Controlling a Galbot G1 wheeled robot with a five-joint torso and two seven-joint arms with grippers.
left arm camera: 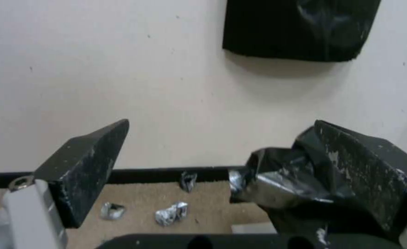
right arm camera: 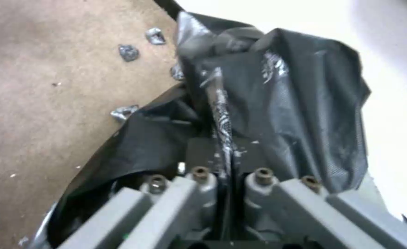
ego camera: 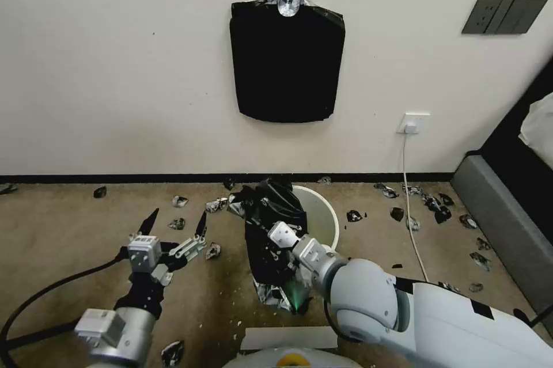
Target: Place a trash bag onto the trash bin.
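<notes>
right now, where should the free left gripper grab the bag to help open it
Probably the bunched top edge of the bag, draped over the bin rim's left side. Come from the left: the open left gripper already faces it, and the right gripper is shut on the bag's lower middle, leaving that upper fold free.

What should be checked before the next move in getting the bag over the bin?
1. Right gripper clamped on the trash bag: ok, fingers pinch a fold.
2. Left gripper free to take an edge: ok, open, beside the bag, holding nothing.
3. Bag mouth opened wide: not ok, it hangs bunched.
4. Bag over the trash bin rim: not ok, it drapes only the robot's-left part; the rest is bare.
5. Bin upright: ok.
6. Which fold is the bag's open edge: cannot tell.
</notes>
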